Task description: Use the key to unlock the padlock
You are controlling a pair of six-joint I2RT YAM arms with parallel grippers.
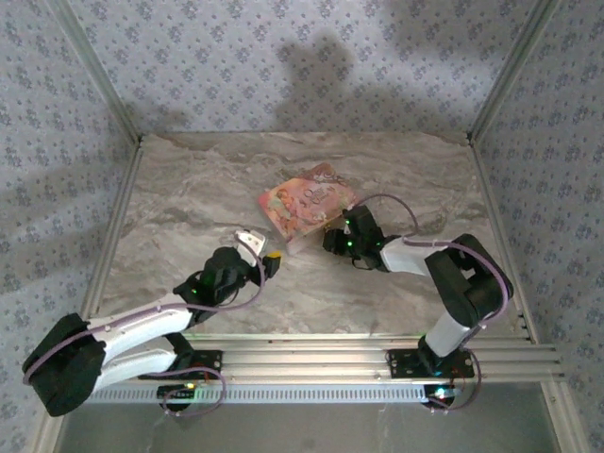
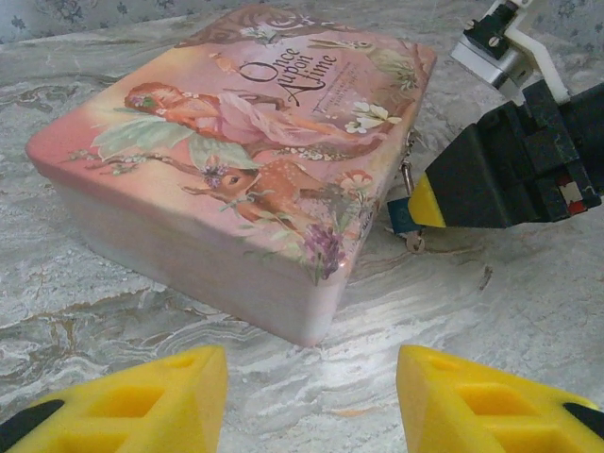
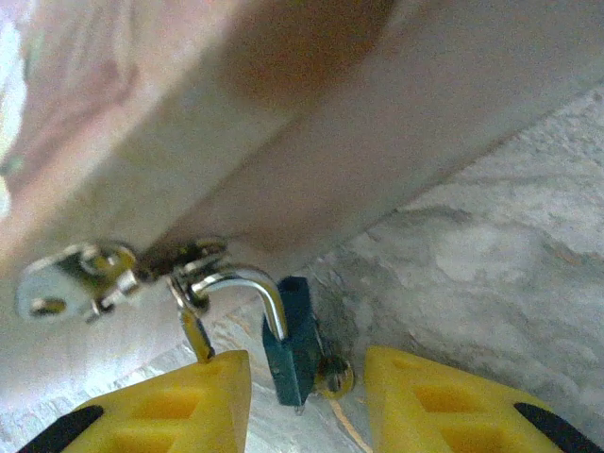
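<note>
The pink box [image 1: 307,206] lies flat near the centre of the table [image 1: 179,189], turned at an angle to the table edges. In the top view, bare surface lies open on its upper, left and right sides. The padlock [image 3: 291,344] is at the box's lower right side wall. Its shackle [image 3: 247,280] is hooked through a metal hasp [image 3: 85,278] fixed to that wall, and its blue body sits just beside the wall. The right claw [image 3: 307,408] is spread. In the right wrist view its two yellow fingertips [image 3: 170,406] stand at the bottom of the frame, one on either side of the padlock body, with a visible gap on each side. A small brass-coloured piece [image 3: 332,377] sits against the lower end of the body; what it is cannot be told. The left claw [image 2: 311,406] is also spread, with nothing between its fingertips. It faces the box's near corner from the lower left of the top view, with a strip of bare table between the two.
</note>
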